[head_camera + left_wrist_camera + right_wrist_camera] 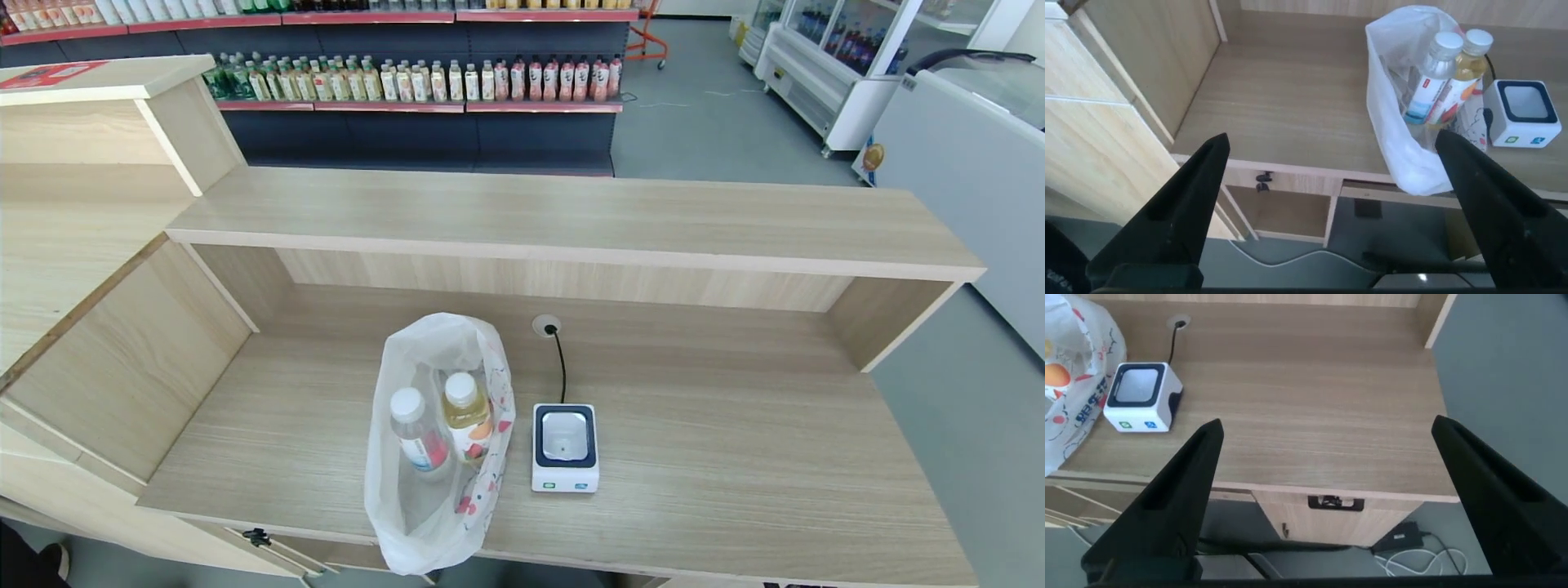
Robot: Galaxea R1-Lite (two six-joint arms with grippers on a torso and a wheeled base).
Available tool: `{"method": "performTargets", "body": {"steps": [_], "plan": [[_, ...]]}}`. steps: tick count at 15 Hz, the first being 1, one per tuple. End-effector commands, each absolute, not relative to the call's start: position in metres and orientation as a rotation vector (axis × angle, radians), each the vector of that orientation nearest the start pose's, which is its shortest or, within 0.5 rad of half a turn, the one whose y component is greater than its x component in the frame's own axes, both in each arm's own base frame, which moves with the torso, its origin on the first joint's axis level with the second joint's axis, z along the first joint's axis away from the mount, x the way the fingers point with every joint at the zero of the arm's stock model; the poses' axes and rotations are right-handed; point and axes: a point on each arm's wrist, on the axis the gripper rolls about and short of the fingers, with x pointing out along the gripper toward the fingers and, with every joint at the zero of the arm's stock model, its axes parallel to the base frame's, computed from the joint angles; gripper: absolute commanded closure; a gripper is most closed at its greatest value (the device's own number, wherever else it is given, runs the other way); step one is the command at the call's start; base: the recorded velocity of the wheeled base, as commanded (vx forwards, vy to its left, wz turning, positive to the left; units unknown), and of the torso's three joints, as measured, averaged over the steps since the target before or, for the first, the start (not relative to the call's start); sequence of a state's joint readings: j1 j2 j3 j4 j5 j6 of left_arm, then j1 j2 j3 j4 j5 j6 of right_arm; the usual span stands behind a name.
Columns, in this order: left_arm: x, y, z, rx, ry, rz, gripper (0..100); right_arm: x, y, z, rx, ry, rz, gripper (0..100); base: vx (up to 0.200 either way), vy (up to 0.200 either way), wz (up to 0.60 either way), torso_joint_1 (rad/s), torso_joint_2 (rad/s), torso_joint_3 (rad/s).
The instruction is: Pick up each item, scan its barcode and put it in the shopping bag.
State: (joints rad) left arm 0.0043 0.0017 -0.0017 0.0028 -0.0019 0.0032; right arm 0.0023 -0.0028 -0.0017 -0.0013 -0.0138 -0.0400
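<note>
In the head view we see the shopping bag (437, 457) standing open on the table (735, 425), its bottom sagging over the front edge; inside it stand two bottles side by side, a clear bottle (416, 437) with a white cap and an amber bottle (467, 416). The scanner (564, 447) sits just beside the bag on its right, its cable (561, 363) running back to a hole in the table. The wrist views add the table's front, with a small dark latch (1262, 180) beneath it. The left gripper (1333, 137) hangs off the front edge, on the bag's left, fingers spread wide and empty; the right gripper (1328, 423) hangs likewise, right of the scanner, also wide open and empty. The bag's film veils the bottles' lower halves; the right wrist view cuts the bag off at its edge.
</note>
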Motion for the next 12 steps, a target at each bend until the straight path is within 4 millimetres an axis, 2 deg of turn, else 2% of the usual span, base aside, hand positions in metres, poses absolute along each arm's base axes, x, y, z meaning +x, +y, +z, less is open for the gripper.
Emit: {"method": "performTargets", "body": {"steps": [1, 2, 11, 12], "plan": [[-0.0228, -0.0001, 0.0756, 0.003, 0.003, 0.002, 0, -0.0229, -0.0003, 0.0761, -0.041, -0.003, -0.012, 0, 0.2, 0.0, 0.0, 0.007, 0.0, -0.002], [-0.0229, -0.0001, 0.0756, 0.003, 0.002, 0.002, 0, -0.0229, -0.0003, 0.0761, -0.04, -0.003, -0.012, 0, 0.2, 0.0, 0.0, 0.002, 0.01, 0.002], [-0.0229, -0.0001, 0.0756, 0.002, 0.002, 0.002, 0, -0.0229, -0.0003, 0.0761, -0.038, -0.003, -0.012, 0, 0.0, 0.0, 0.0, 0.0, 0.0, 0.0], [-0.0229, -0.0001, 0.0756, 0.002, 0.002, 0.002, 0, -0.0229, -0.0003, 0.0761, -0.04, -0.003, -0.012, 100, 0.0, 0.0, 0.0, 0.0, 0.0, 0.0]]}}
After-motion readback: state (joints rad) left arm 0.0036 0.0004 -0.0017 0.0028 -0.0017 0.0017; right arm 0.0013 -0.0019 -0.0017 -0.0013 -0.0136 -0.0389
